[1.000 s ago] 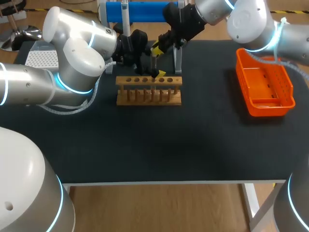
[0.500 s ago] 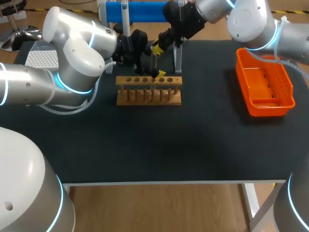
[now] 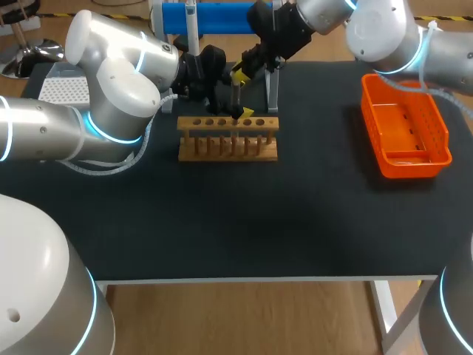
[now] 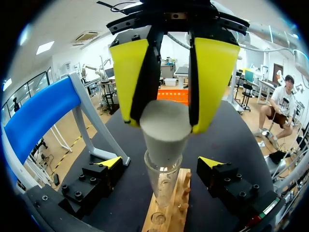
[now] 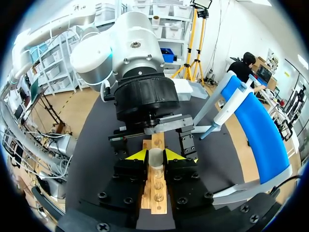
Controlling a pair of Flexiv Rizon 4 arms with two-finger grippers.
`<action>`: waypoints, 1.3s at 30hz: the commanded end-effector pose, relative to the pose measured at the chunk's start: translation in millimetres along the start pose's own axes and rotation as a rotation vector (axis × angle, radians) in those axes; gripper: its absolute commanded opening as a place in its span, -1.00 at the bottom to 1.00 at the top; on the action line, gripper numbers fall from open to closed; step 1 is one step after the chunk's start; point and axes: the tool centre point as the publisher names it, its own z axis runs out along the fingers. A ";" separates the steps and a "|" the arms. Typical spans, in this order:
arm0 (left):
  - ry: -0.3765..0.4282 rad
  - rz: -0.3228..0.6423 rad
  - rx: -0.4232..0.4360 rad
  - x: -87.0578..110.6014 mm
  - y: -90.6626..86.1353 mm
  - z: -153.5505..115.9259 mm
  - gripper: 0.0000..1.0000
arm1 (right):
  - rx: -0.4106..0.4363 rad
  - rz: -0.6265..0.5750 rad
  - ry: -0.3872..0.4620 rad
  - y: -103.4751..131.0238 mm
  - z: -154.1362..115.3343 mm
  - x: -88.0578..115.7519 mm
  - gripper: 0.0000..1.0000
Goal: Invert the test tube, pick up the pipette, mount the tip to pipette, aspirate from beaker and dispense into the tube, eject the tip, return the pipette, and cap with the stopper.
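The right gripper (image 4: 166,121) is clenched on the stopper (image 4: 164,129), which sits at the mouth of the test tube (image 4: 163,181), upright in the wooden rack (image 4: 170,212) — I would press straight down, gently, without tilt. The left gripper flanks the test tube; it is open, not gripping.

Head view high above table (image 3: 295,222); wrist views close, opposed, both on rack (image 4: 166,215) and test tube (image 4: 163,182).

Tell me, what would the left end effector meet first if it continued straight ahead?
The test tube: the stopper held by the right end effector sits at its mouth, perhaps touching; the wooden rack lies beyond.
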 end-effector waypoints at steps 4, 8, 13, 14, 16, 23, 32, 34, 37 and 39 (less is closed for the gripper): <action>0.004 0.000 0.000 -1.1 0.3 -0.5 1.00 | 0.019 0.007 0.013 -2.4 3.8 -1.8 -1.00; 0.004 0.000 0.000 -1.1 0.3 -0.5 1.00 | 0.020 0.013 0.017 -5.2 5.3 -0.5 -1.00; 0.004 0.000 0.000 -1.1 0.3 -0.5 1.00 | 0.020 0.020 0.019 -9.1 6.6 0.3 -1.00; 0.004 0.000 0.000 -1.1 0.3 -0.5 1.00 | 0.020 0.020 0.019 -10.0 6.8 0.6 -1.00; 0.004 0.000 0.000 -1.1 0.3 -0.5 1.00 | 0.020 0.022 0.018 -11.0 7.0 1.1 -1.00; 0.004 0.000 0.000 -1.1 0.3 -0.5 1.00 | 0.024 0.021 0.018 -16.4 8.2 3.0 -1.00; 0.004 0.000 0.000 -1.1 0.3 -0.5 1.00 | 0.010 0.014 0.016 -20.4 9.3 4.3 -0.08; 0.004 0.000 0.000 -1.1 0.3 -0.5 1.00 | -0.003 0.010 0.012 -20.5 7.7 4.3 0.55; 0.004 0.000 0.000 -1.1 0.3 -0.5 1.00 | -0.032 0.001 0.016 -20.7 4.5 5.4 1.00; 0.004 0.000 0.000 -1.1 0.3 -0.5 1.00 | -0.043 -0.003 0.019 -21.8 2.0 6.9 1.00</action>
